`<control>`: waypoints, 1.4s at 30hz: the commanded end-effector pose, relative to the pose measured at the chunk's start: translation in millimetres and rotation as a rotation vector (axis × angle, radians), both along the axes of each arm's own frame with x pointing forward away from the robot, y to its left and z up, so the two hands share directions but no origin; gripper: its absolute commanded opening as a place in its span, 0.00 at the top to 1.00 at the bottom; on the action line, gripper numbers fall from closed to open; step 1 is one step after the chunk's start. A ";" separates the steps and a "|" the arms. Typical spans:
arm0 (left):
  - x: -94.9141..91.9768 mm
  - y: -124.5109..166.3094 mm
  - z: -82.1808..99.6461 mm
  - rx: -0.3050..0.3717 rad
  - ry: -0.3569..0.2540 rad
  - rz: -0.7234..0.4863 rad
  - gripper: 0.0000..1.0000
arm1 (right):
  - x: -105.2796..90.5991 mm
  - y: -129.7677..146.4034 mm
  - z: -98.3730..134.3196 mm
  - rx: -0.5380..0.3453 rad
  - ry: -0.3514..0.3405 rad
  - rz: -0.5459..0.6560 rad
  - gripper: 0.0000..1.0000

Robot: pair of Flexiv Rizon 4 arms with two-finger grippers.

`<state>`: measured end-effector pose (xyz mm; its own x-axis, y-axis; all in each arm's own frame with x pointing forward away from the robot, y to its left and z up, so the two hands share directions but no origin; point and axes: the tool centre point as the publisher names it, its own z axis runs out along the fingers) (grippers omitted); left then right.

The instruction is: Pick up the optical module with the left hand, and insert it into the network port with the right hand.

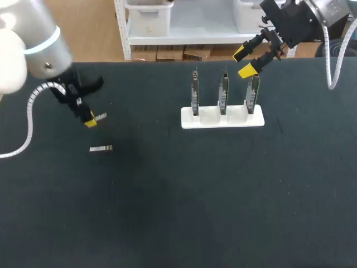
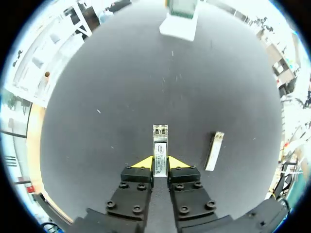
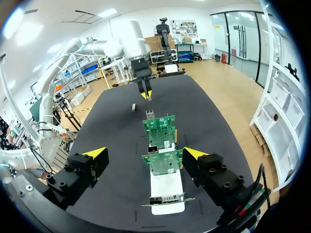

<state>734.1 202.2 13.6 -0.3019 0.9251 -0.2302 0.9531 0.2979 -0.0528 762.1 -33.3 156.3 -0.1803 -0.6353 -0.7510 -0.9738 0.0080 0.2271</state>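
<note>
My left gripper (image 1: 89, 119) hangs over the table's left part, shut on a silver optical module (image 2: 160, 148) that sticks out ahead of its yellow tips (image 1: 101, 116). A second module (image 1: 101, 148) lies flat on the mat just in front of it, beside the fingers in the left wrist view (image 2: 214, 151). My right gripper (image 1: 244, 62) is open and empty, raised above the right end of the white stand (image 1: 222, 119), which holds three upright network cards (image 3: 162, 160). The cards stand between and ahead of the right fingers (image 3: 95, 154).
A dark mat (image 1: 195, 195) covers the table. The stand and cards (image 2: 179, 22) are well to the right of the left gripper. The table's back edge runs just behind the stand.
</note>
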 end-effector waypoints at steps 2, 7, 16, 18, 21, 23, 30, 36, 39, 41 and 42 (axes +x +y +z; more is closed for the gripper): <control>1.7 -0.3 38.5 -0.199 -0.039 -0.001 1.00 | -0.6 0.2 0.0 -0.001 -0.001 -0.002 0.00; 3.7 -8.8 69.8 -0.329 -0.094 -0.015 1.00 | -0.6 0.2 0.0 -0.001 -0.001 -0.002 0.00; 3.7 -8.8 69.8 -0.329 -0.094 -0.015 1.00 | -0.6 0.2 0.0 -0.001 -0.001 -0.002 0.00; 3.7 -8.8 69.8 -0.329 -0.094 -0.015 1.00 | -0.6 0.2 0.0 -0.001 -0.001 -0.002 0.00; 0.4 -9.8 69.6 -0.355 -0.080 -0.016 1.00 | -0.6 0.2 0.0 -0.001 -0.001 -0.002 0.00; -0.9 -21.6 73.7 -0.403 -0.075 -0.023 1.00 | -0.6 0.2 0.0 -0.001 -0.001 -0.002 0.00; 0.6 -77.3 101.1 -0.552 -0.069 -0.105 1.00 | -0.6 0.2 0.0 -0.001 -0.001 -0.002 0.00; 5.2 -101.2 127.8 -0.693 -0.062 -0.135 1.00 | -0.6 0.2 0.0 -0.001 -0.001 -0.002 0.00; 11.4 -103.1 139.6 -0.787 -0.043 -0.119 1.00 | -0.6 0.2 0.0 -0.001 -0.001 -0.002 0.00; 14.8 -102.5 145.5 -0.828 -0.040 -0.111 1.00 | -0.6 0.2 0.0 -0.001 -0.001 -0.002 0.00; 15.6 -101.9 147.2 -0.838 -0.040 -0.113 1.00 | -0.6 0.2 0.0 -0.001 -0.001 -0.002 0.00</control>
<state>743.1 93.6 165.0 -0.2015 0.4983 -0.8433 0.9795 0.1016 -0.1740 762.1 -33.3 156.3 -0.1804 -0.6352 -0.7510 -0.9738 0.0080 0.2271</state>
